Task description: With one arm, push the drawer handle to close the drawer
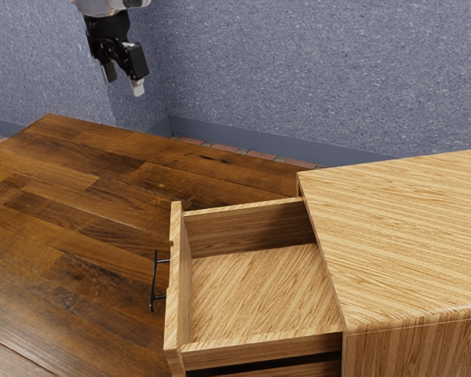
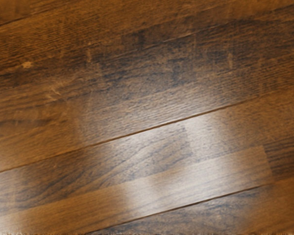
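Clearly, open air separates gripper (image 1: 124,84) from drawer front (image 1: 175,283).

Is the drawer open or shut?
Open. The drawer sticks out from the cabinet, and you can look right down at its wooden bottom.

cabinet (image 1: 408,243) and drawer (image 1: 259,290) partly beyond the exterior view's lower edge

The robot's arm (image 1: 98,6) is pale grey and smooth, with a bit of black on it. Its gripper (image 1: 124,83) is black and chunky, with bumpy sides and two fingers (image 1: 133,61). One has a little white tip (image 1: 138,88); the other looks dark.
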